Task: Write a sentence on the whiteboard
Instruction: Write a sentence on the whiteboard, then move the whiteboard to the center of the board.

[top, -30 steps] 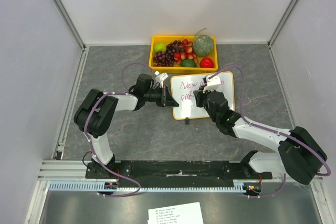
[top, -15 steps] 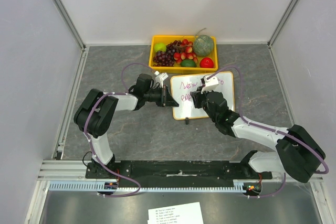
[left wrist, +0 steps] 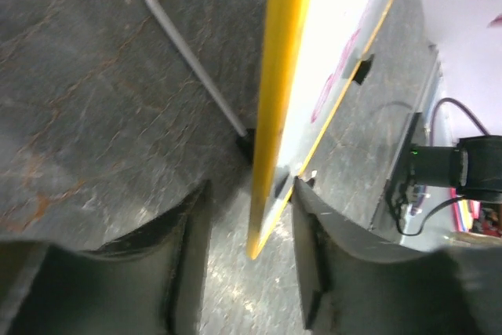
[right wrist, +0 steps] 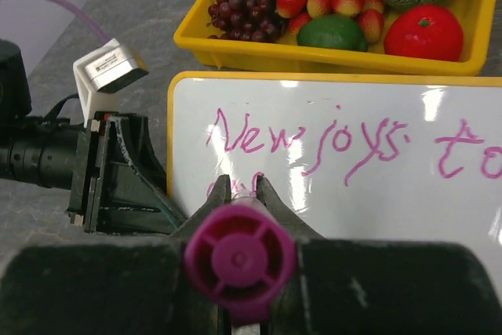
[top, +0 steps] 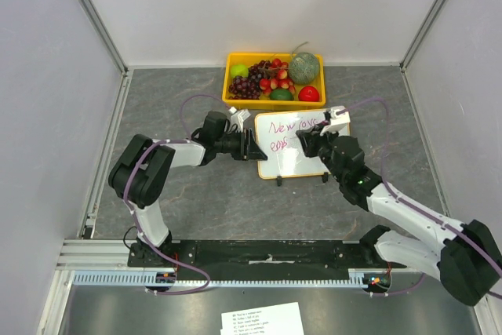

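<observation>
The whiteboard (top: pixel 302 161) stands tilted on the grey table, its orange-yellow frame (left wrist: pixel 282 76) seen edge-on in the left wrist view. The pink-purple sentence (top: pixel 294 125) reads "New joys to" (right wrist: pixel 251 137), and a second line begins below it. My left gripper (top: pixel 252 147) is open around the board's left edge (left wrist: pixel 251 190); one finger is clear of the frame and the other lies close against the board's face. My right gripper (top: pixel 308 140) is shut on a purple marker (right wrist: pixel 239 256), fingertips (right wrist: pixel 242 184) at the start of the second line. The marker's tip is hidden.
A yellow tray (top: pixel 273 104) of fruit sits just behind the board (right wrist: pixel 314 56). A wire stand (left wrist: pixel 192 60) props the board from behind. A printed paper sheet (top: pixel 263 319) lies in front of the arm bases. Walls close in the table on three sides.
My left jaws have spread apart off the board's edge. The right arm rose and moved slightly to the right, uncovering a little more of the board's lower edge. The marker stays held.
</observation>
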You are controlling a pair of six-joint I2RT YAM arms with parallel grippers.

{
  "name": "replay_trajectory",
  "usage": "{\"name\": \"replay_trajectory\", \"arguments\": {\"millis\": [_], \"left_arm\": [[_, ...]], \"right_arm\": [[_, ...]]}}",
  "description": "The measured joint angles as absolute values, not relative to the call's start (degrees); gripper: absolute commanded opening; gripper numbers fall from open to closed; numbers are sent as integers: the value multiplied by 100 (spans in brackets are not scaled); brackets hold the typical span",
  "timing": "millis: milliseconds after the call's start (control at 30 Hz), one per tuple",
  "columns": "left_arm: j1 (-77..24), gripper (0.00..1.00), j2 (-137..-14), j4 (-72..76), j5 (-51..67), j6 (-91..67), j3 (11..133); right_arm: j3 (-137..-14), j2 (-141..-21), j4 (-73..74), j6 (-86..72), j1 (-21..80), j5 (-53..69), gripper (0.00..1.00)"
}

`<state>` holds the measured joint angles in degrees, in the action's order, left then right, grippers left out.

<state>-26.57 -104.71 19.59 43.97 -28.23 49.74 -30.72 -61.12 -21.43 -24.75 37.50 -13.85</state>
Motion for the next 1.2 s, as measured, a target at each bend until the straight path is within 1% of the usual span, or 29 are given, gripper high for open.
{"name": "replay_trajectory", "arguments": {"millis": [67, 100, 200, 267, 400, 500, 600, 667, 767, 900, 967, 1000, 1067, 1100, 1167, 1200], "left_arm": [[-2672, 64, -10350, 1848, 4182, -2779, 4873], [-2679, 66, -10245, 1765, 4036, -2757, 4794], [-2764, 69, -9802, 1378, 3402, -2659, 4591], [-3000, 70, -9402, 1000, 2672, -2578, 4517], [-4005, 71, -8650, 338, 1269, -2565, 4460], [-4821, 71, -8484, 97, 567, -2672, 4466], [-5487, 70, -8746, -172, 19, -2882, 4582], [-5745, 70, -9124, -353, -274, -3017, 4786], [-5951, 70, -9758, -436, -646, -3162, 5188], [-6099, 67, -10195, -421, -1046, -3269, 5658], [-6167, 63, -10357, -445, -1306, -3358, 5828], [-6187, 59, -10390, -456, -1389, -3404, 5857], [-6219, 45, -10425, -495, -1608, -3505, 5885], [-6224, 33, -10436, -528, -1695, -3538, 5889], [-6222, 15, -10449, -626, -1859, -3601, 5898], [-6215, 8, -10455, -666, -1922, -3636, 5898]], "right_arm": [[-3028, -5854, -2043, -2554, 3446, -1127, 0], [-3006, -5721, -1966, -2582, 3295, -1002, 0], [-2980, -5356, -1662, -2620, 2919, -740, 0], [-2980, -5100, -1417, -2615, 2779, -580, 0], [-2980, -4661, -993, -2600, 2679, -368, 0], [-2980, -4510, -799, -2600, 2663, -266, 0], [-2971, -4462, -672, -2602, 2646, -174, 0], [-2947, -4429, -602, -2604, 2633, -134, 0], [-2939, -4383, -497, -2615, 2620, -106, 0], [-2939, -4250, -421, -2615, 2600, -89, 0], [-2939, -4165, -375, -2613, 2600, -84, 0], [-2939, -4141, -362, -2613, 2598, -82, 0], [-2939, -4099, -331, -2611, 2593, -82, 0], [-2939, -4093, -316, -2611, 2589, -82, 0], [-2939, -4093, -276, -2611, 2582, -82, 0], [-2939, -4095, -257, -2611, 2574, -82, 0]]}}
